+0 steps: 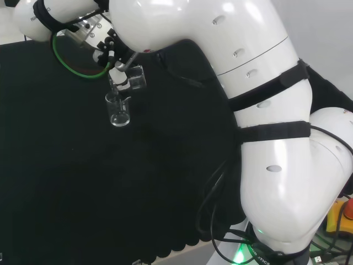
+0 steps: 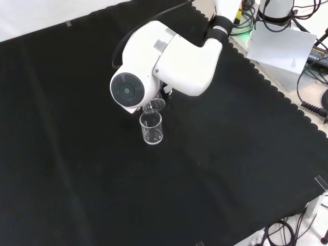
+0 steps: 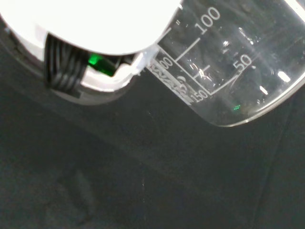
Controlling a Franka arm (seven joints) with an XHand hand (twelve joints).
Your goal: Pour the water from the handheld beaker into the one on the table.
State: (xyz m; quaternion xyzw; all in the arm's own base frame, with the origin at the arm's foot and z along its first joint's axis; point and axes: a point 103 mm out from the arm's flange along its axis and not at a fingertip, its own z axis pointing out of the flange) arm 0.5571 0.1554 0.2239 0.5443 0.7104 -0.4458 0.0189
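In the head view the hand (image 1: pixel 113 55) is curled around a tilted clear beaker (image 1: pixel 134 78); the table beaker (image 1: pixel 118 109) stands just beside it at seven o'clock on the black cloth (image 1: pixel 66 165).

Arm (image 1: pixel 265 138): white links with black bands, rising from the base at the head view's lower right and reaching across to the upper left. In the front view it (image 2: pixel 174 56) comes in from the top right; its last large link ends in a round grey cap (image 2: pixel 125 90) facing the camera.

Wrist: tilted, with a green cable loop (image 1: pixel 71 65) beneath it in the head view.

Hand (image 1: pixel 113 58): black and white, at the arm's far end, fingers curled round a tilted clear beaker (image 1: pixel 134 79). In the wrist view a blurred white part of the hand (image 3: pixel 95 28) sits beside the beaker's wall (image 3: pixel 238 62).
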